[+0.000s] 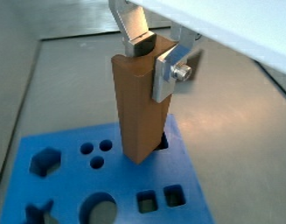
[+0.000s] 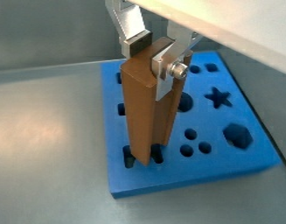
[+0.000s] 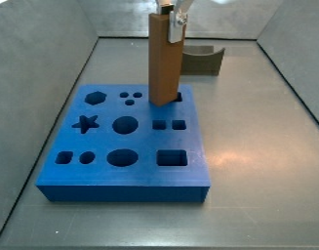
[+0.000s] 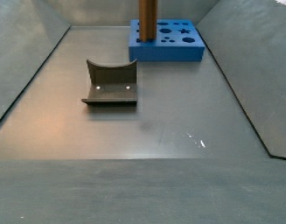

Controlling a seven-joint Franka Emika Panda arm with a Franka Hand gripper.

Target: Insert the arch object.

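Flat silver fingers (image 1: 136, 35) with dark pads clamped on the upper end of the tall, slender brown wooden arch object (image 1: 143, 105); gripper (image 1: 156, 54) directly above it, seen likewise in a wrist view (image 2: 156, 54). In a side view, gripper (image 3: 173, 18) at the 12 o'clock edge of frame, gripping the bar's top (image 3: 165, 59).

Arch object upright, lower end at a dark slot in the blue foam board with shaped cut-outs (image 1: 63, 175). Depth of entry into the slot not discernible. In a wrist view, bar's foot (image 2: 149, 105) at the board's near edge (image 2: 226, 105), among small rectangular holes.

Board lying flat on the grey metal worktop (image 3: 253, 117). In a side view, bar foot at the board's (image 3: 70, 166) 1 o'clock area, star, round and square recesses spread toward 7 o'clock.

Squat dark olive-grey block with curved notch (image 4: 110, 83) on the worktop (image 4: 156, 131), well apart from the board (image 4: 169, 45), at roughly 7 o'clock from it in the other side view. Same block (image 3: 201, 59) just behind the bar in a side view, beyond the board's far edge. Bar (image 4: 146, 19) rising out of frame at 12 o'clock.
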